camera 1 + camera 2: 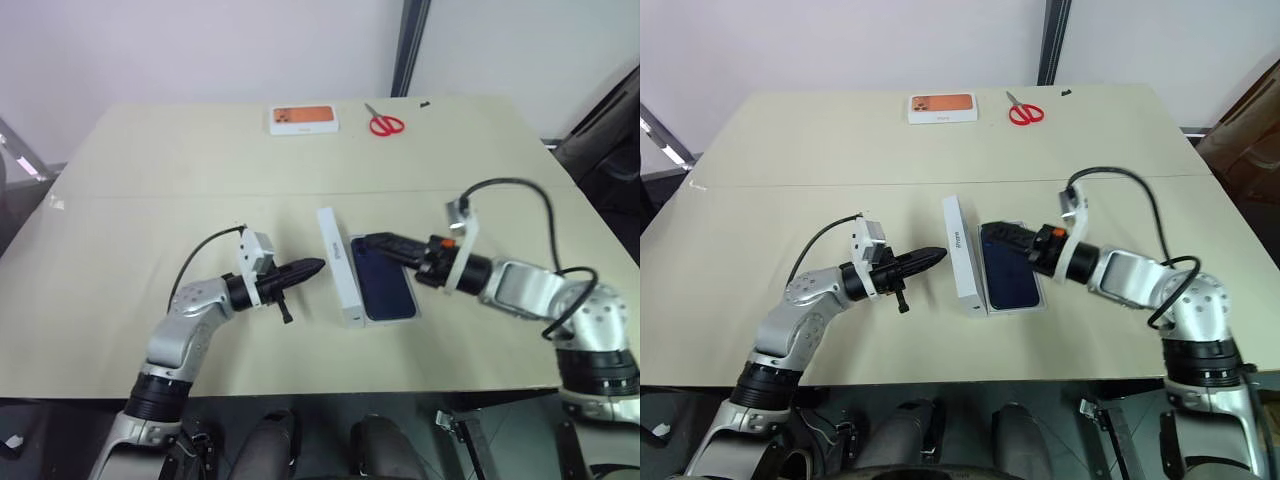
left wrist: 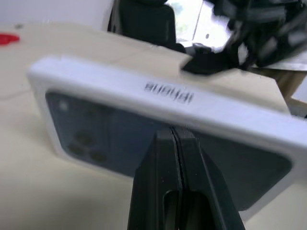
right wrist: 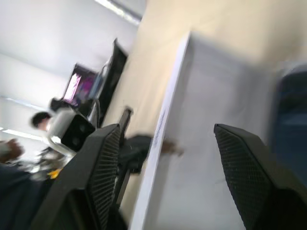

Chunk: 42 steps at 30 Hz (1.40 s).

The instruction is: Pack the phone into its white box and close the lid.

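**A:** Where do you have the phone right now?

**B:** Your phone point(image 1: 1008, 268) lies flat in the middle of the table point(image 1: 790, 150), dark face up, sitting in the white box point(image 1: 1032, 306), whose white rim shows along the near and right edges. The lid point(image 1: 962, 252) stands on its long edge, hard against the left side of the phone and box, with its printed side wall facing up.

**A:** And your left claw?

**B:** Your left claw point(image 1: 936, 256) has its two black fingers pressed together, nothing between them. It points level toward the lid from the left, tips just beside the lid's outer face. In the left wrist view the fingers point(image 2: 165, 158) meet in a single seam right in front of the lid point(image 2: 158, 110); I cannot tell whether they touch it.

**A:** Your right claw?

**B:** Your right claw point(image 1: 1002, 232) reaches in from the right over the far end of the phone. In the right wrist view its fingers point(image 3: 103, 163) stand well apart and hold nothing, with the lid's white inner face between them.

**A:** Anything else on your table?

**B:** At the far edge you have an orange-topped white box point(image 1: 941, 107), and red-handled scissors point(image 1: 1023, 111) near it to the right, both well apart from the arms.
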### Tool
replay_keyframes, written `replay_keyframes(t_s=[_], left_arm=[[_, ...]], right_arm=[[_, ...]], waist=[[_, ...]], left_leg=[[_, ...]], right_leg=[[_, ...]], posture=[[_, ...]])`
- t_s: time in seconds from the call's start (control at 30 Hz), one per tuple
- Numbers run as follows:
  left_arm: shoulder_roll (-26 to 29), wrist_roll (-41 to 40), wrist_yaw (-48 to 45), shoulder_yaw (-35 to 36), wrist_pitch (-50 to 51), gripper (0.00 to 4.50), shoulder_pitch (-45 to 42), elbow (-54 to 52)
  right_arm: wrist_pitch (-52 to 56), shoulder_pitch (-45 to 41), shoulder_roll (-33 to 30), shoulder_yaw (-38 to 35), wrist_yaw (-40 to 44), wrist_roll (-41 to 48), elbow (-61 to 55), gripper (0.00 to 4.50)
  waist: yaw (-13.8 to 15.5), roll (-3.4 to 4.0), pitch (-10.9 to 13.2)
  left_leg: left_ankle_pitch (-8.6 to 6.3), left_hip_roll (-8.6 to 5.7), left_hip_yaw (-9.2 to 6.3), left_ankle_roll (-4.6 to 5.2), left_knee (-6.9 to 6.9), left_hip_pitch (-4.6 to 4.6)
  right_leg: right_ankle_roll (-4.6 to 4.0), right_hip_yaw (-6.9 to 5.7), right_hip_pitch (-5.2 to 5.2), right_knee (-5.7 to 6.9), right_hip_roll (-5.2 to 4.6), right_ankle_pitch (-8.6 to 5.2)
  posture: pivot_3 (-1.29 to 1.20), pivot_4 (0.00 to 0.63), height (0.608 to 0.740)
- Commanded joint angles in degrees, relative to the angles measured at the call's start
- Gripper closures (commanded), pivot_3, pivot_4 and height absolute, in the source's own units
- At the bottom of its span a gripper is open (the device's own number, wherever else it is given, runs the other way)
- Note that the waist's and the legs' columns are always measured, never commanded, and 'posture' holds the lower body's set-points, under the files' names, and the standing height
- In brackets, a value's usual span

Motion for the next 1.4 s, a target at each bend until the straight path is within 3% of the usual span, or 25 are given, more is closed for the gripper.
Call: replay_keyframes(t_s=[0.03, 0.13, 0.27, 0.37, 0.5, 0.53, 0.83, 1.0, 1.4], left_arm=[[-1.57, 0.78, 0.21, -0.94, -1.44, 4.5, -2.84, 0.79], [-4.66, 2.11, 0.64, -2.84, -2.08, 4.5, -4.92, 3.86], [-8.43, 3.7, 1.65, -5.0, -3.23, 4.5, -6.81, 5.32], [-8.35, 3.0, 1.71, -4.22, -1.75, 4.5, -7.23, 4.46], [-4.68, 2.71, 1.32, -2.18, -0.76, 4.5, -6.69, 3.88], [-3.81, 2.36, 1.42, -1.5, -0.34, 4.5, -6.63, 3.76], [1.09, 3.92, 3.61, -0.97, 8.55, 4.5, -7.15, 6.6], [-0.18, 2.43, 2.5, -3.8, 17.58, 4.5, -8.53, 7.12], [-4.15, 1.37, 3.21, -4.33, 19.7, 4.5, -10.62, 5.02]], right_arm=[[-4.82, -0.87, -3.55, -0.18, 8.72, -14.16, -1.67, 1.18], [-11.79, 0.24, -6.19, 3.73, 14.93, -30.24, -2.5, 1.18], [-15.77, -2.17, -3.41, 2.51, 15.93, -38.17, 2.27, 1.18], [-19.18, -1.72, -3.33, 4.38, 18.43, -46.34, 1.38, 2.05], [-25.67, 0.64, -4.59, 8.84, 22.27, -58.84, -1.7, 4.12], [-27.4, 1.63, -5.09, 10.27, 23.54, -61.93, -2.8, 4.46], [-31.9, 6.25, -4.9, 14.05, 30.73, -72.67, -9.62, 4.46], [-31.26, 6.63, -4.34, 13.7, 32.52, -75.12, -9.53, 4.46], [-29.63, 8.02, -2.95, 12.75, 36.21, -77.15, -11.62, 4.46]], waist=[[-0.03, 0.0, 0.0], [0.01, 0.0, 0.0], [-0.01, -0.02, 0.01], [-0.09, -0.02, 0.01], [-0.18, -0.02, 0.01], [-0.12, -0.02, 0.01], [0.04, -0.02, 0.01], [0.15, -0.03, 0.01], [0.04, -0.03, 0.02]], left_leg=[[0.0, 0.0, 0.02, 0.0, 0.0, 0.0], [0.0, 0.0, 0.02, 0.0, 0.01, 0.0], [0.0, 0.0, 0.04, 0.0, 0.03, 0.0], [0.0, 0.01, 0.05, -0.01, 0.0, -0.01], [0.01, 0.02, 0.05, -0.02, 0.0, 0.01], [0.01, 0.02, 0.05, -0.02, -0.01, 0.01], [0.01, -0.01, 0.0, -0.04, 0.04, 0.01], [0.02, -0.03, -0.01, -0.05, 0.04, 0.01], [0.04, -0.02, -0.02, -0.08, 0.02, 0.01]], right_leg=[[0.0, 0.01, 0.0, 0.0, 0.0, 0.0], [0.01, 0.0, 0.0, 0.0, 0.01, 0.0], [0.02, 0.02, 0.0, 0.02, 0.01, 0.0], [0.01, 0.02, -0.06, 0.05, 0.02, 0.0], [0.01, 0.05, -0.07, 0.05, 0.04, 0.0], [0.01, 0.05, -0.08, 0.05, 0.05, 0.0], [0.01, 0.04, -0.04, 0.04, 0.01, 0.0], [0.01, 0.03, -0.04, 0.04, 0.0, 0.0], [0.01, 0.04, -0.06, 0.04, 0.0, 0.0]], posture=[[0.0, 0.15, 0.734], [0.0, 0.15, 0.734], [0.0, 0.15, 0.734], [0.0, 0.15, 0.734], [0.0, 0.15, 0.734], [0.0, 0.15, 0.734], [0.0, 0.15, 0.734], [0.0, 0.15, 0.734], [0.0, 0.15, 0.734]])
